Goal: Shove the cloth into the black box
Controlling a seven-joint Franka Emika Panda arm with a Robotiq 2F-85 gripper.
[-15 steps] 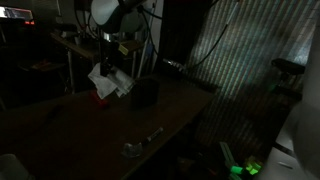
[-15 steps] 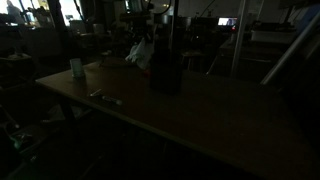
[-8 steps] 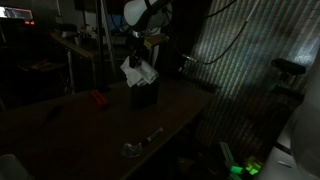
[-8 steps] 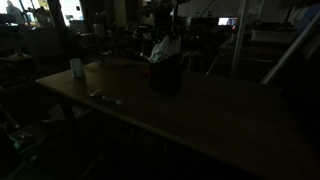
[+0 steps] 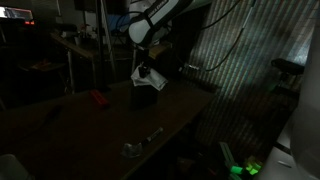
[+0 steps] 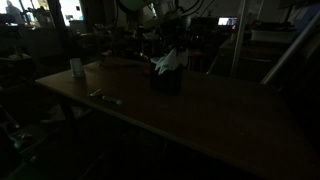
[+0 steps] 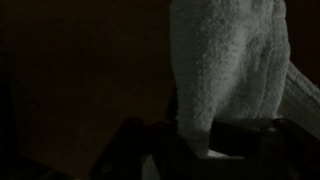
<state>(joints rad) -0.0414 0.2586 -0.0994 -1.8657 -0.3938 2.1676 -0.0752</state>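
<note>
In an exterior view the room is very dark. The white arm (image 5: 158, 14) reaches down from the top of the picture to the far part of the table (image 5: 70, 125). Its gripper (image 5: 146, 68) hangs right above the black box (image 5: 147, 95). The white cloth (image 5: 148, 79) sits at the mouth of the box, bunched under the gripper, with most of it showing above the rim. A red object (image 5: 97, 98) lies on the table to the left of the box, apart from it. A small metal object (image 5: 136, 148) lies near the table's near edge (too dim to name).

In an exterior view from another side, the black box (image 6: 166, 81) stands upright toward the far side of the table (image 6: 200, 115). The cloth (image 6: 168, 60) sticks up from its top as a pale tuft. The gripper (image 6: 163, 44) above it is nearly lost in the dark. A small pale cup (image 6: 77, 68) stands well to the left, and a thin pale item (image 6: 105, 98) lies nearer the front edge.

In the wrist view the cloth (image 7: 228, 65) fills the upper right, its knit texture plain. It narrows down into the gripper (image 7: 205, 142), whose dark fingers (image 7: 128, 152) close in on either side of the fabric, so the hand is grasping the cloth. All else there is black.
</note>
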